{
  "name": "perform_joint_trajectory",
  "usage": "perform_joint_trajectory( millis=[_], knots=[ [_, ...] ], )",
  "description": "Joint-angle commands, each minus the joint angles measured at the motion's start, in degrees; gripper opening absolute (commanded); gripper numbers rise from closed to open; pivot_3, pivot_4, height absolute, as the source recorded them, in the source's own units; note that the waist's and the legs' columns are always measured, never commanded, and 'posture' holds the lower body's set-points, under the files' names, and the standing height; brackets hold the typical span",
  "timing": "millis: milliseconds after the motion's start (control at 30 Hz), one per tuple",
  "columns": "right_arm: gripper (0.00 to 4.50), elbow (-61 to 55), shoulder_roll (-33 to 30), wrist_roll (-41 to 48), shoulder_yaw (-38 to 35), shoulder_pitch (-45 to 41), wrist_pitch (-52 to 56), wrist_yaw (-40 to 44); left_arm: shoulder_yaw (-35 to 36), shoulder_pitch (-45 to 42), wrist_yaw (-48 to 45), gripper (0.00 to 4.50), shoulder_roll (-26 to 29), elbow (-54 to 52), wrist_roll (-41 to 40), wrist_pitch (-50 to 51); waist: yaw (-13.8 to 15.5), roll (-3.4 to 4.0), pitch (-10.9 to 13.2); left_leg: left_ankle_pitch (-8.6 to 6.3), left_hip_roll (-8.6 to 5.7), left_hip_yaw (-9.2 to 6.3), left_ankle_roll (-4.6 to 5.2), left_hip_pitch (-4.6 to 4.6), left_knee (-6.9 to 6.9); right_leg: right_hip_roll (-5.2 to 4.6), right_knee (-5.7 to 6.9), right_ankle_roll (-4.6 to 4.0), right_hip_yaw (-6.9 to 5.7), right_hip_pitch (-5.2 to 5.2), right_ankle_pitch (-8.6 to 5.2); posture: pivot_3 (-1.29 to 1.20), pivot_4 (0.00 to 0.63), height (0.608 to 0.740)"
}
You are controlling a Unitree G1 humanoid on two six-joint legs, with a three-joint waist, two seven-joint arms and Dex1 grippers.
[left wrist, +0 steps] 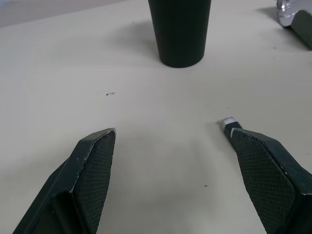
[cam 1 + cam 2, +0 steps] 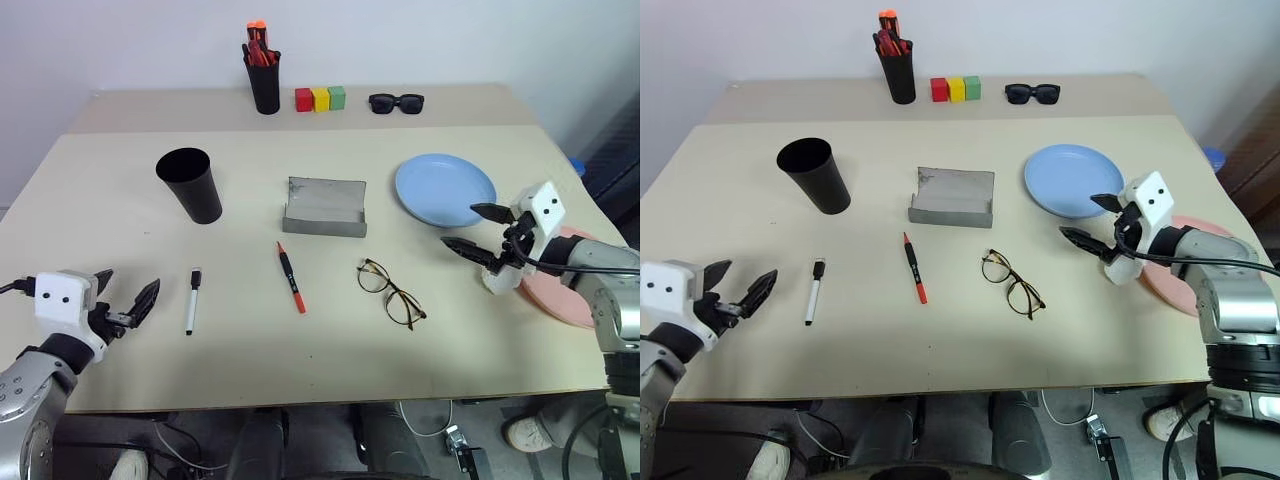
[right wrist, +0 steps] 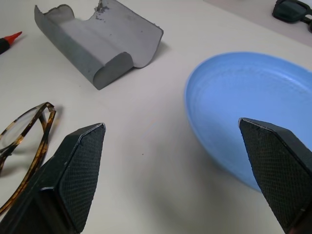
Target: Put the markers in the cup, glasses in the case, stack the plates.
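With both pincers spread apart and empty, we should bring our left gripper (image 2: 128,297) squarely over the white marker (image 2: 192,301) near the table's (image 2: 100,200) front-left edge, gripping mid-barrel.

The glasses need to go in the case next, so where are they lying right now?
In the left eye view the glasses lie folded on the table right of centre, just in front of the open grey case, between the red marker and the right gripper.
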Motion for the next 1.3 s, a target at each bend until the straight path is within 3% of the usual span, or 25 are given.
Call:
perform_joint_trajectory(
  millis=[33,333,467,500,533,567,667,800,967,1133,1233,1300],
  knots=[
    [4.5,-2.4,-0.4,0.4,-1.0,-0.3,-0.4,-0.9,0.4,-0.4,-0.1,3.89,0.4,-1.5,-0.3,-0.4,0.0,0.0,0.0,0.0,0.0,0.0,0.0,0.0,0.0,0.0,0.0,0.0,0.0,0.0,0.0,0.0,0.15,0.74],
    [4.5,-6.0,4.2,-0.6,3.9,-2.5,-0.4,-4.6,-0.2,0.3,1.0,3.89,0.6,-4.0,-0.3,1.8,-0.1,0.0,0.0,0.0,0.0,0.0,0.0,0.04,0.02,0.01,0.07,0.0,0.01,0.01,0.0,0.0,0.15,0.74],
    [4.5,-8.9,8.8,-5.3,12.2,-3.8,-3.1,-6.7,-3.6,0.4,4.4,3.89,-0.5,-5.8,1.9,5.2,-0.1,0.0,0.0,0.0,0.0,0.0,0.0,0.06,0.0,0.01,0.11,0.0,0.01,0.0,0.0,0.0,0.15,0.74],
    [4.5,-9.6,10.2,-5.9,14.1,-4.5,-3.7,-6.6,-5.8,-0.7,6.7,3.89,-1.0,-6.7,2.7,7.8,-0.1,0.0,0.0,0.0,0.0,-0.01,0.0,0.06,0.0,0.02,0.12,0.0,0.01,0.0,0.0,0.0,0.15,0.74],
    [4.5,-10.6,11.6,-5.9,15.6,-5.1,-3.6,-6.6,-7.3,-1.8,8.7,4.43,-1.4,-7.2,3.1,10.5,-0.1,0.01,0.0,0.0,0.0,-0.02,0.0,0.07,0.0,0.03,0.14,0.0,0.01,0.0,0.0,0.0,0.15,0.74],
    [4.5,-12.2,12.7,-6.0,17.2,-5.6,-3.0,-6.7,-8.0,-2.6,10.3,4.47,-1.5,-7.6,3.2,13.4,0.0,0.0,0.0,0.0,0.0,-0.02,0.0,0.07,0.02,0.03,0.17,0.01,0.01,0.01,0.0,0.0,0.15,0.74],
    [4.5,-16.5,16.2,-5.1,20.7,-7.2,-1.7,-6.9,-11.9,-6.4,14.2,4.47,-0.5,-10.0,4.9,21.6,0.0,-0.01,0.0,0.01,0.0,-0.05,0.0,0.06,0.04,0.04,0.23,0.03,0.01,-0.01,0.0,0.0,0.15,0.74],
    [4.5,-18.5,20.1,-5.9,24.0,-7.8,-0.2,-8.6,-9.9,-12.7,18.3,4.47,-4.0,-10.6,1.1,32.4,0.0,-0.1,0.0,0.01,0.0,-0.13,0.0,0.07,0.05,0.07,0.26,0.04,-0.03,0.02,0.01,0.0,0.15,0.74],
    [4.5,-18.9,22.2,-6.0,25.5,-8.4,0.4,-8.9,-11.5,-20.1,22.6,4.47,-3.0,-9.9,2.6,49.3,-0.1,-0.09,0.0,0.01,0.0,-0.16,-0.01,0.09,0.04,0.08,0.33,0.08,-0.05,0.01,0.02,0.0,0.15,0.74],
    [4.5,-18.5,22.9,-6.2,26.1,-8.5,-0.1,-8.8,-9.6,-29.7,24.3,4.47,-6.2,-7.1,3.7,64.8,-0.1,-0.09,0.0,0.02,0.0,-0.19,-0.01,0.15,0.05,0.1,0.36,0.12,-0.07,0.06,0.04,0.0,0.15,0.74],
    [4.5,-18.9,22.9,-6.3,26.1,-8.2,-0.2,-9.1,-9.0,-33.0,24.7,3.64,-7.6,-3.7,4.4,66.5,-0.1,-0.08,-0.1,0.03,-0.01,-0.2,-0.02,0.16,0.04,0.1,0.37,0.25,-0.09,0.06,0.11,0.0,0.15,0.74],
    [4.5,-19.1,22.9,-6.3,26.1,-7.9,-0.3,-9.2,-9.4,-33.6,24.5,2.65,-7.4,-2.7,4.4,66.5,-0.1,-0.07,-0.1,0.03,-0.01,-0.2,-0.04,0.18,0.04,0.1,0.37,0.26,-0.09,0.07,0.12,0.0,0.15,0.74]
  ],
)
